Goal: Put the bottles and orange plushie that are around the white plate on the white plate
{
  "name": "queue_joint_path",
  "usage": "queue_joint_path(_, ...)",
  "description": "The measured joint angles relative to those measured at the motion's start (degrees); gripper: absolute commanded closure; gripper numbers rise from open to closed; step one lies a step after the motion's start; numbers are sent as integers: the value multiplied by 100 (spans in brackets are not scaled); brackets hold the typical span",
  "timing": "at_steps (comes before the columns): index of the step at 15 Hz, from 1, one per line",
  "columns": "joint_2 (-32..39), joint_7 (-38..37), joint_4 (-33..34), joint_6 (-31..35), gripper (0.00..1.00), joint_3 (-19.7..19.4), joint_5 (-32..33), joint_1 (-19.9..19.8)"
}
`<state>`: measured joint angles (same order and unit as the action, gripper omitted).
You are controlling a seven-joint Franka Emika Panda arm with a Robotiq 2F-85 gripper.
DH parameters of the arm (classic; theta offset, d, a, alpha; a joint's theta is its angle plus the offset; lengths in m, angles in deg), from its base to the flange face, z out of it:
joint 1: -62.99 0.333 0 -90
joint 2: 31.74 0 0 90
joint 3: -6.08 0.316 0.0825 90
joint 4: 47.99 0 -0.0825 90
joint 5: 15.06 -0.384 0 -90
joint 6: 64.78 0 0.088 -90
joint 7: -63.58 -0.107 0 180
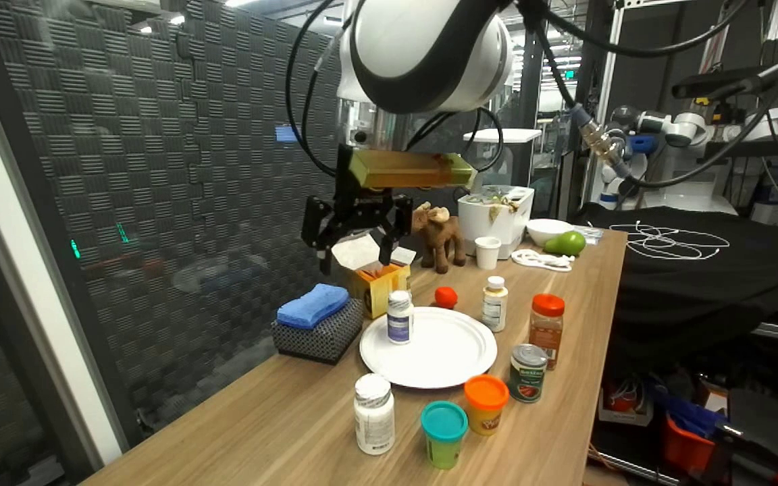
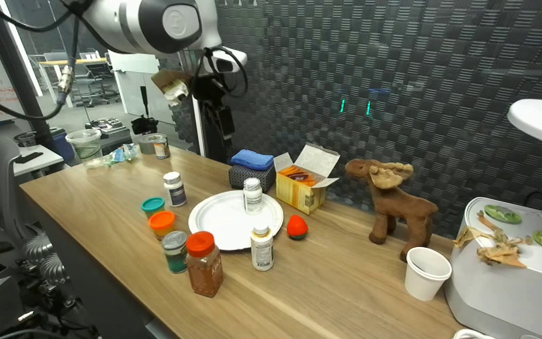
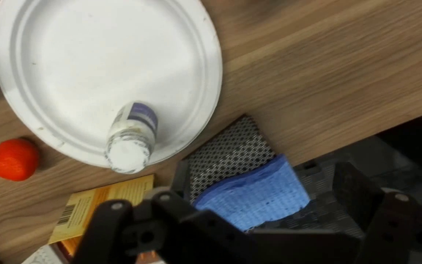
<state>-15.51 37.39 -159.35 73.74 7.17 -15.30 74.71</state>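
The white plate (image 1: 446,354) lies on the wooden table and bears one upright white bottle (image 1: 400,317) near its rim. Around it on the table stand a white bottle (image 1: 375,418), a teal-topped jar (image 1: 444,439), an orange-lidded jar (image 1: 485,408), a red-capped jar (image 1: 546,334) and another white-capped bottle (image 1: 494,307). Just behind the plate sits the orange plushie (image 1: 446,297), which also shows in the wrist view (image 3: 14,159). My gripper (image 1: 355,258) hangs above the blue cloth and yellow carton, off to the plate's side. Its fingers stand wide apart in the wrist view, holding nothing.
Below the gripper, a blue cloth (image 1: 313,306) rests on a dark woven box (image 1: 321,336) beside an opened yellow carton (image 2: 299,193). A can (image 1: 527,374) stands by the red-capped jar. Farther along are a brown plush moose (image 2: 398,202), a white cup (image 2: 426,273) and a white planter (image 2: 511,282).
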Motion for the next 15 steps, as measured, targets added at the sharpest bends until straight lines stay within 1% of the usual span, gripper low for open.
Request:
queue_joint_path(3,-253,-61,-320,-229,0,273,-22,150)
queue_joint_path(7,-299,-71,-759,-409,0,522,-64,194)
queue_joint_path(11,-264,-50,-1087,-452,0,662,-75,218)
queue_joint_path(15,-178,104,-1161,-421,0,722,-69,276)
